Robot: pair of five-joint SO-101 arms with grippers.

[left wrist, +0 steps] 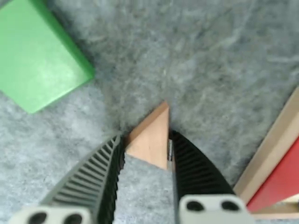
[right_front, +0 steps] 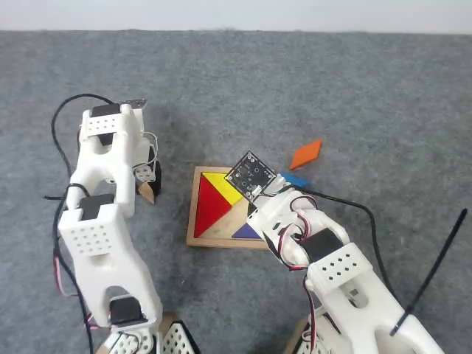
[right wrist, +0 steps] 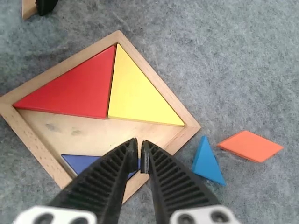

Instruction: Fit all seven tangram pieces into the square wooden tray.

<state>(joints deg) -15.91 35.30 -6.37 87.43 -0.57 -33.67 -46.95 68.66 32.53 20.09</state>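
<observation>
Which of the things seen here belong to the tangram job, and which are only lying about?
Belong: wooden tray, red triangle, yellow triangle, dark blue triangle, light blue triangle, orange parallelogram, green square, plain wooden triangle.
Lying about: grey carpet, black cable.

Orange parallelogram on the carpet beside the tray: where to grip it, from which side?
The left gripper is shut on the tan triangle, so probably the right gripper, from straight above, closing across the two long parallel edges of the orange piece, mid-length. It lies flat on the carpet, so only thin edges offer a hold. Stay off the pointed end nearest the blue triangle.
</observation>
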